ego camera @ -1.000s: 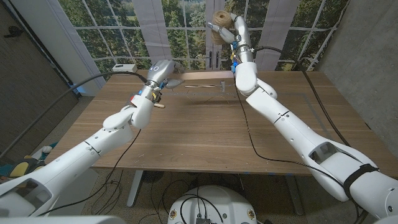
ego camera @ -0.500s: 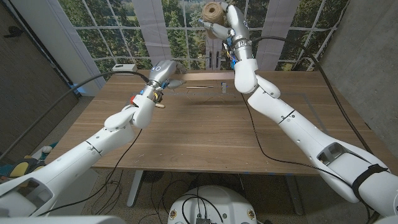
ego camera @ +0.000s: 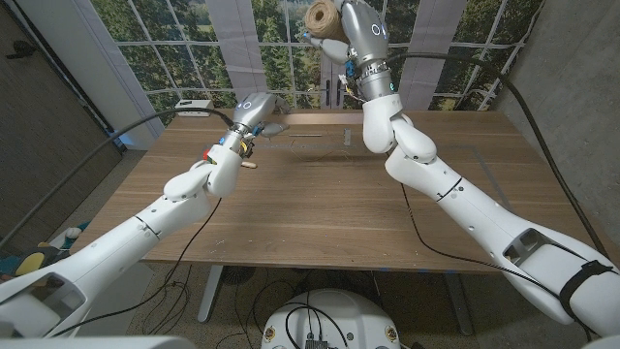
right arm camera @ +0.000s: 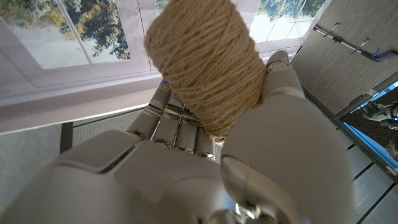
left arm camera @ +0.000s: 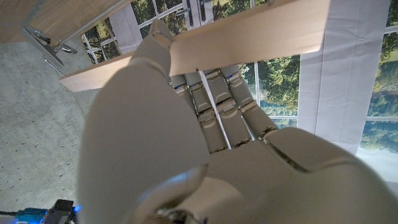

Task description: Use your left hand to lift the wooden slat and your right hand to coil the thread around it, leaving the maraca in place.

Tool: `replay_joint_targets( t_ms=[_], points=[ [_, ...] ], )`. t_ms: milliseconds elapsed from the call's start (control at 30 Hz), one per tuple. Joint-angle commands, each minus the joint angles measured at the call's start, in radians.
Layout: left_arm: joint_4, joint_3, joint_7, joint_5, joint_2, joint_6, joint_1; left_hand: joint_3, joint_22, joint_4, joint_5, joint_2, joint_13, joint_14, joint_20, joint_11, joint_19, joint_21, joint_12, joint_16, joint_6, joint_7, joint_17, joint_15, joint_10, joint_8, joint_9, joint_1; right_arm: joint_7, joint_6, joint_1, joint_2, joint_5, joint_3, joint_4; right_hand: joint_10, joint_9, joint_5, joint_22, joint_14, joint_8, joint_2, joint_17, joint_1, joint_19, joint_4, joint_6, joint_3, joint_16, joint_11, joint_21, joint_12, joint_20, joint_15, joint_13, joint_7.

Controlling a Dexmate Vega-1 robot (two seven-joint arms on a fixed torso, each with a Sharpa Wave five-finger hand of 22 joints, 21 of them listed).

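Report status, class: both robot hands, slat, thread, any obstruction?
Left robot hand grips the wooden slat above the table. Right robot hand holds the thread spool high. No obstruction seen.

Even indoor light; soft shadows; wrist views blurred close-up.
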Motion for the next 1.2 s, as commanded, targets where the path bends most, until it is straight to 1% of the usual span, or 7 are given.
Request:
replay_joint_targets(
  t_ms=[33, 267, 467, 800, 833, 1033, 1200],
  points=[
    [0.056, 0.026, -0.017, 0.007, -0.019, -0.015, -0.064, 0.003, 0.002, 0.004, 0.01, 0.172, 0.004, 0.148, -0.059, 0.002, -0.003, 0.006, -0.005, -0.003, 0.013, -0.002, 0.005, -0.189, 0.01, 0.002, 0.024, 0.16, -0.022, -0.147, -0.095, -0.035, -0.19, 0.002, -0.118, 0.145, 0.005, 0.009, 0.003, 0.01, -0.006, 0.173, 0.003, 0.171, -0.004, 0.068, 0.336, 0.066, -0.003, -0.146, 0.008, -0.002, -0.048, -0.176, 0.003, -0.221],
    [0.098, 0.052, -0.018, 0.017, -0.042, -0.026, -0.113, 0.002, 0.002, 0.004, 0.01, 0.172, 0.005, 0.148, -0.059, -0.001, -0.005, 0.008, -0.007, -0.005, 0.012, -0.003, 0.006, -0.189, 0.011, 0.001, 0.024, 0.16, -0.027, -0.212, -0.189, -0.056, -0.247, 0.021, -0.184, 0.15, 0.005, 0.011, 0.002, 0.006, -0.009, 0.172, 0.004, 0.173, -0.011, 0.067, 0.338, 0.062, -0.008, -0.149, 0.01, -0.003, -0.05, -0.178, 0.004, -0.223],
    [0.099, 0.06, -0.026, 0.024, -0.042, -0.026, -0.133, 0.002, 0.002, 0.004, 0.01, 0.172, 0.006, 0.148, -0.059, 0.0, -0.006, 0.01, -0.009, -0.007, 0.014, -0.004, 0.008, -0.189, 0.012, 0.001, 0.024, 0.16, -0.03, -0.252, -0.253, -0.064, -0.285, 0.031, -0.212, 0.152, 0.005, 0.013, 0.002, 0.002, -0.011, 0.172, 0.004, 0.173, -0.016, 0.068, 0.34, 0.059, -0.013, -0.154, 0.012, -0.005, -0.05, -0.177, 0.005, -0.224],
    [0.111, 0.065, -0.017, 0.027, -0.065, 0.002, -0.161, 0.002, 0.002, 0.004, 0.01, 0.172, 0.007, 0.15, -0.058, -0.002, -0.008, 0.013, -0.012, -0.01, 0.016, -0.002, 0.01, -0.189, 0.015, 0.0, 0.025, 0.16, -0.032, -0.278, -0.361, -0.084, -0.286, 0.061, -0.271, 0.154, 0.005, 0.015, 0.001, -0.003, -0.015, 0.173, 0.005, 0.17, -0.027, 0.071, 0.345, 0.054, -0.019, -0.156, 0.014, -0.007, -0.049, -0.177, 0.008, -0.225],
    [0.111, 0.067, -0.019, 0.029, -0.066, 0.007, -0.165, 0.002, 0.002, 0.004, 0.01, 0.172, 0.008, 0.15, -0.058, 0.0, -0.008, 0.014, -0.012, -0.01, 0.016, -0.002, 0.011, -0.189, 0.015, 0.0, 0.025, 0.161, -0.031, -0.28, -0.371, -0.087, -0.288, 0.062, -0.276, 0.154, 0.005, 0.015, 0.001, -0.003, -0.015, 0.172, 0.006, 0.17, -0.028, 0.071, 0.345, 0.053, -0.019, -0.151, 0.014, -0.007, -0.049, -0.177, 0.009, -0.225],
    [0.116, 0.07, 0.003, 0.031, -0.089, 0.025, -0.179, 0.001, 0.002, 0.004, 0.01, 0.172, 0.008, 0.152, -0.059, -0.001, -0.009, 0.016, -0.014, -0.011, 0.016, -0.004, 0.012, -0.189, 0.016, -0.001, 0.025, 0.161, -0.025, -0.288, -0.42, -0.096, -0.298, 0.066, -0.294, 0.155, 0.006, 0.016, 0.001, -0.003, -0.017, 0.174, 0.008, 0.172, -0.032, 0.07, 0.346, 0.051, -0.02, -0.16, 0.016, -0.008, -0.046, -0.179, 0.011, -0.225],
    [0.107, 0.072, 0.014, 0.035, -0.1, 0.042, -0.189, 0.002, 0.002, 0.003, 0.009, 0.171, 0.007, 0.152, -0.059, 0.001, -0.01, 0.018, -0.016, -0.013, 0.016, -0.001, 0.013, -0.189, 0.019, -0.002, 0.025, 0.163, -0.026, -0.29, -0.46, -0.104, -0.296, 0.073, -0.303, 0.156, 0.006, 0.017, 0.0, -0.006, -0.02, 0.173, 0.009, 0.173, -0.037, 0.07, 0.346, 0.048, -0.023, -0.154, 0.017, -0.01, -0.047, -0.178, 0.011, -0.226]
  ],
)
